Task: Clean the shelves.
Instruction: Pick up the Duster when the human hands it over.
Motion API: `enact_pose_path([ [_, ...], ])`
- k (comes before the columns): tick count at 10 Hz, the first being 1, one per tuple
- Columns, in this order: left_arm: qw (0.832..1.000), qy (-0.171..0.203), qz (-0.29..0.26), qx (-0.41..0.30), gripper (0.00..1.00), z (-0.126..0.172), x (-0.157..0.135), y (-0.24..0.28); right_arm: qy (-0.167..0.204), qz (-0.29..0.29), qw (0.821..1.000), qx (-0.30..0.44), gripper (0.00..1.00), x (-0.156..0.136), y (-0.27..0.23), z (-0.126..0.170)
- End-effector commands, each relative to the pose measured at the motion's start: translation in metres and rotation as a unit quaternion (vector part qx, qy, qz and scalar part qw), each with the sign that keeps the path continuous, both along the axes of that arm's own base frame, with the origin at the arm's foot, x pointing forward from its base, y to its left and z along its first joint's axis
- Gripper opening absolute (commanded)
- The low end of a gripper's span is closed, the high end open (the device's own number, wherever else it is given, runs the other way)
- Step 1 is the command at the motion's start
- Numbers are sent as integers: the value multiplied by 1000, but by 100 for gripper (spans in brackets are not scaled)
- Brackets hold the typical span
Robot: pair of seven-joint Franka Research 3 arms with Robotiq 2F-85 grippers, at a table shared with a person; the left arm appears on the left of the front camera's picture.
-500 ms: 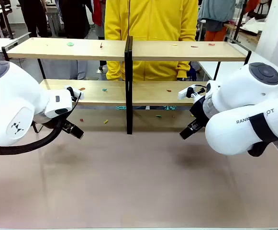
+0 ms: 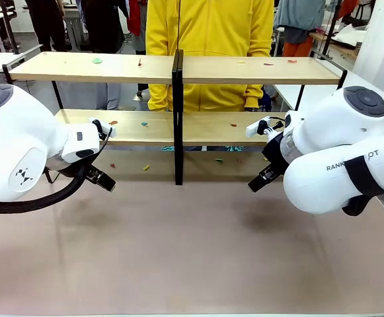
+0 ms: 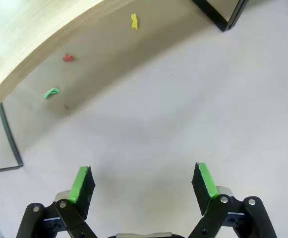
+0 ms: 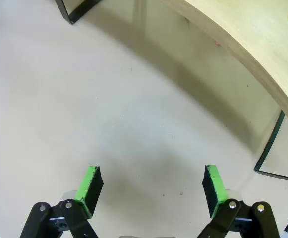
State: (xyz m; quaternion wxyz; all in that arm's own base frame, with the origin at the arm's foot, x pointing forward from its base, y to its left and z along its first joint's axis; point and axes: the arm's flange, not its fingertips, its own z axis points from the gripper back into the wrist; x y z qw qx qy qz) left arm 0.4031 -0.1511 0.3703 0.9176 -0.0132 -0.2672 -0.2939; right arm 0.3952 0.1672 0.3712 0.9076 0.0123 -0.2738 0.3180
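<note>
Shelves: the shelves [image 2: 66,67] span the far side of the tabletop [image 2: 192,257], two light-wood boards split by a black centre post [image 2: 177,119], with small coloured scraps dotted along both tiers.
Left gripper: the left gripper [image 3: 142,184] is released, its green pads [image 3: 82,184] spread wide with nothing between them, low over bare tabletop just in front of the rack's left half.
Right gripper: the right gripper [image 4: 153,184] is equally released and empty, low over the tabletop before the rack's right half.
Litter below: a green scrap [image 3: 50,92], a red scrap [image 3: 68,57] and a yellow scrap [image 3: 134,21] lie on the tabletop in the lower board's shadow.
Behind: a person [image 2: 208,39] in a yellow top stands at the rack's centre.
</note>
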Motion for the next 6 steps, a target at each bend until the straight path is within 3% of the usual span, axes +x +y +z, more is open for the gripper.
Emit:
enact_pose_path([
  [1, 1000, 0, 0, 0, 100, 0, 0, 0, 0, 0, 1000, 0, 100, 0, 0, 0],
  [6, 1000, 0, 0, 0, 100, 0, 0, 0, 0, 0, 1000, 0, 100, 0, 0, 0],
])
